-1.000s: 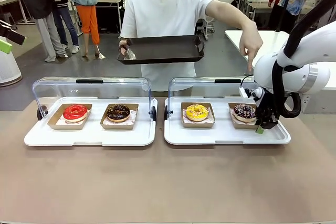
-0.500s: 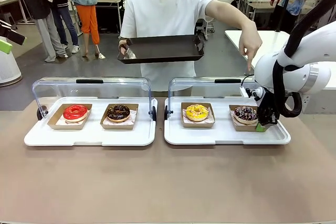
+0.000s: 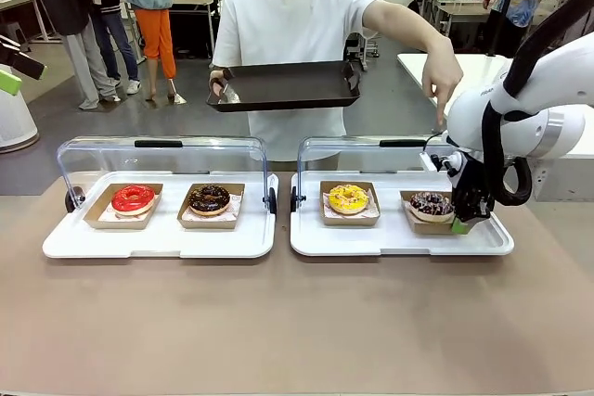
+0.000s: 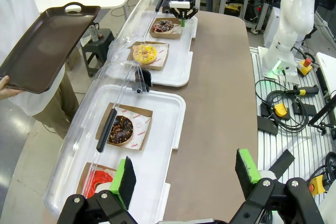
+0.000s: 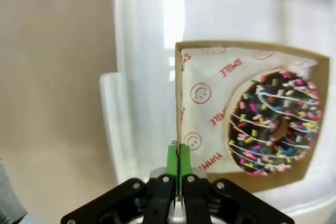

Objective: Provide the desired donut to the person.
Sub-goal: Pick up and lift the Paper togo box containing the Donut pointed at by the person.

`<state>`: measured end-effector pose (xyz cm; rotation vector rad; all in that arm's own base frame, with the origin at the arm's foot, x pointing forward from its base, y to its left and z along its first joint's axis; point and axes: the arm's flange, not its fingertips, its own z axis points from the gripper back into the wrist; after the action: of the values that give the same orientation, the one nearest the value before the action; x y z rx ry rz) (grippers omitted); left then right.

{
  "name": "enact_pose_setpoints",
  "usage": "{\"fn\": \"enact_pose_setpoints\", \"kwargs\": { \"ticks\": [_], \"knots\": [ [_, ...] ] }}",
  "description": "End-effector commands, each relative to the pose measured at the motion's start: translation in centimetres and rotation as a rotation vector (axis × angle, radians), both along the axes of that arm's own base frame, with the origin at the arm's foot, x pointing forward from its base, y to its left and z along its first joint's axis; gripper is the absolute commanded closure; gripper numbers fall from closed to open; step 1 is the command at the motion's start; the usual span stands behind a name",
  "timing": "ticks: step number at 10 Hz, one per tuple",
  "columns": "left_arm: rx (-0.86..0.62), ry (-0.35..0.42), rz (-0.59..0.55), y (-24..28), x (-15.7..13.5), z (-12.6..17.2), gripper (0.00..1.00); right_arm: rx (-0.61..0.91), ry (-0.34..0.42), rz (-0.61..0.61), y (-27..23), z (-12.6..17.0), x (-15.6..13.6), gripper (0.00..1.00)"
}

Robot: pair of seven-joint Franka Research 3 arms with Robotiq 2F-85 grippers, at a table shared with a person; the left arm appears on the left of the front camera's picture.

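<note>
The person (image 3: 292,20) stands at the far side, holding a dark serving tray (image 3: 283,87) in one hand. The other hand (image 3: 444,76) points down at the chocolate donut with coloured sprinkles (image 3: 432,203) in its cardboard box (image 5: 177,93). My right gripper (image 3: 459,223) is shut on that box's near-right edge; in the right wrist view the right gripper (image 5: 176,156) has its green pads pinched on the thin wall, with the sprinkled donut (image 5: 273,121) to the right. My left gripper (image 4: 186,170) hovers open above the left white tray.
Two white trays (image 3: 167,238) (image 3: 399,240) with raised clear lids lie side by side. They hold a red donut (image 3: 133,198), a chocolate donut (image 3: 210,198) and a yellow donut (image 3: 348,198) in boxes. The near brown tabletop is free. Bystanders stand far behind.
The sprinkled donut's box has shifted slightly to the left in the right gripper's grip. The person's pointing hand and tray have held still.
</note>
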<state>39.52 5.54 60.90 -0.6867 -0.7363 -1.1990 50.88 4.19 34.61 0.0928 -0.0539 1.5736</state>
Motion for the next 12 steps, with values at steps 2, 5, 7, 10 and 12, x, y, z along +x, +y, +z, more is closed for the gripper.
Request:
{"fn": "enact_pose_setpoints", "kwargs": {
  "ticks": [2,5,7,10,12],
  "knots": [
    [-0.003,-0.001,-0.003,0.1,0.0,0.1,0.0,-0.076,0.022,-0.02,2.5,6.1,-4.4,1.0],
    [-0.003,-0.001,-0.003,0.1,0.0,0.1,0.0,-0.094,0.007,-0.008,4.1,11.2,-8.7,1.0],
    [-0.003,-0.001,-0.003,0.1,0.0,0.1,0.0,-0.101,-0.026,0.001,5.4,15.0,-11.4,1.0],
    [-0.003,-0.001,-0.003,0.1,0.0,0.1,0.0,-0.118,-0.093,-0.006,7.8,21.5,-14.2,1.0],
    [-0.003,-0.001,-0.003,0.1,0.0,0.1,0.0,-0.131,-0.14,-0.034,9.7,25.5,-14.0,1.0]
  ]
}}
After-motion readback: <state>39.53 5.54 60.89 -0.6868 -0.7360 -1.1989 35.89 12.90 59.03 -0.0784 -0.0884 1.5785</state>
